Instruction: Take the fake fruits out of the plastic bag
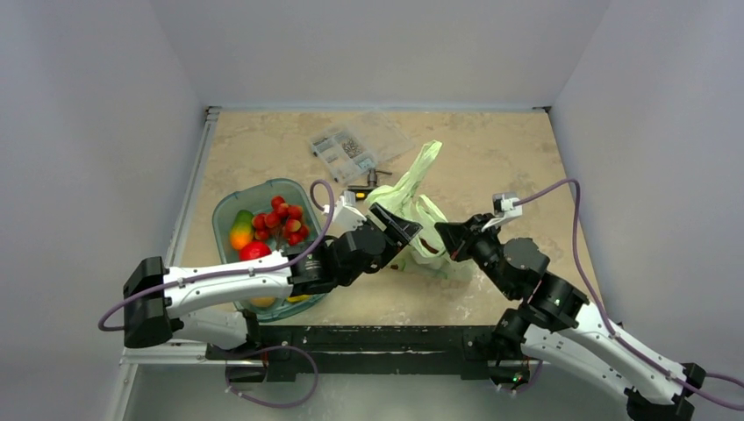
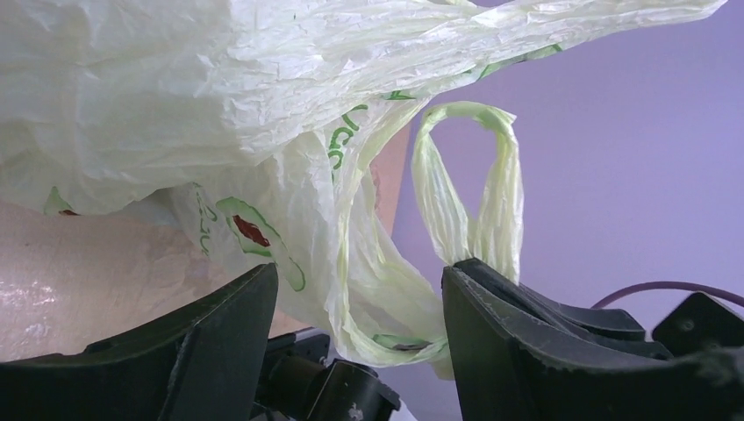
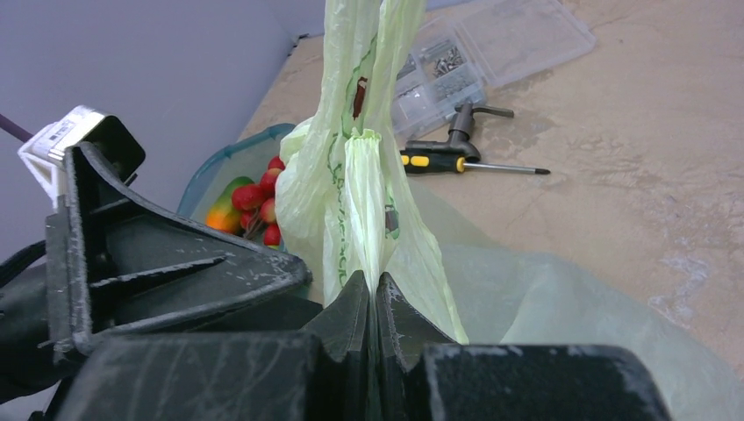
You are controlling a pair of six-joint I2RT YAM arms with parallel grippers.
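Right tool (image 3: 375, 285) pinches the plastic bag (image 3: 351, 175) mid frame, holding it up; left tool (image 2: 358, 276) is spread and should probably close on the bag's edge next.

You face a lab bench cell: plain grey partition walls (image 1: 88, 132) around a beige marbled tabletop (image 1: 500, 158); beyond your right claw (image 3: 375, 294), a clear plastic screw box (image 3: 496, 44) and yellow-handled screwdriver (image 3: 439, 160).

The plastic bag (image 3: 351, 184) is pale green with dark green and red print, the tray (image 1: 219, 221) teal-tinted.
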